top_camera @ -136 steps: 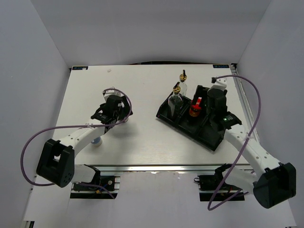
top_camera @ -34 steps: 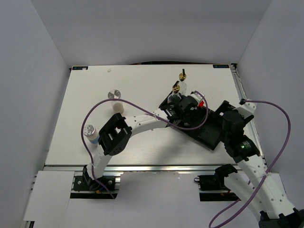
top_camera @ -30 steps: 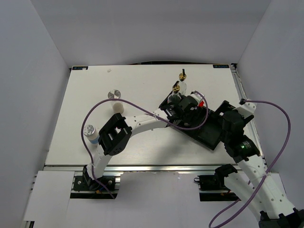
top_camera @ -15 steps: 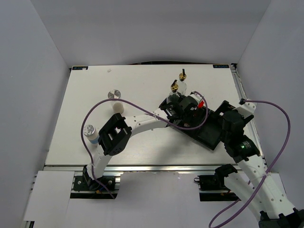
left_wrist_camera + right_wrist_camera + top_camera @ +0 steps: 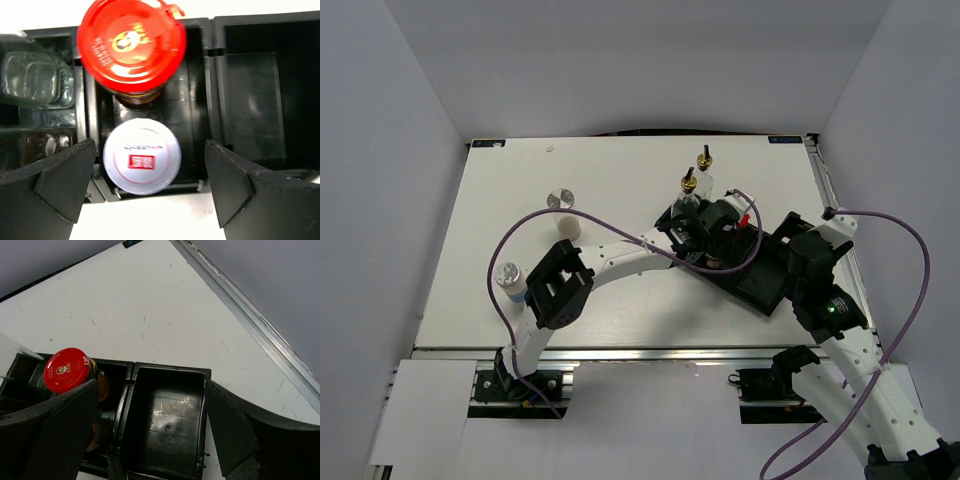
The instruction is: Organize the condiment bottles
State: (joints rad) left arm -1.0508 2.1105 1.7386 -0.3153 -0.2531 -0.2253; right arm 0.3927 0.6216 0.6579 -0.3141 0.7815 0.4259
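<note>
Your left arm has swung across since four and a half seconds ago. Then it hung over the left side of the tabletop (image 5: 620, 170); now it reaches right, over the black tray (image 5: 760, 290). Your right arm has moved only slightly, to the right and toward the near side, and is still over the tray's right end. Over the last half second hardly anything has shifted.

The white-lidded jar (image 5: 141, 162) stands upright in the tray's middle compartment, at the near end. It is just beside the red-capped brown jar (image 5: 131, 45), which shares that compartment; I cannot tell whether the two touch. The left gripper (image 5: 147, 170) hovers straight above the white lid with its fingers (image 5: 65, 175) spread wide to either side, touching nothing. From overhead that gripper hides the jar.

Clear glass shows in the left compartment. From above, the first glass bottle (image 5: 688, 190) and the second glass bottle (image 5: 705, 165) rise at the tray's far left end. The right compartment holds nothing.

The right gripper (image 5: 150, 430) looks down on that compartment, its fingers spread apart and holding nothing.

Well apart on the left, the silver-lidded jar (image 5: 559, 198) and the white blue-banded bottle (image 5: 510, 281) stand on the tabletop, uncovered now that your left arm has gone.
</note>
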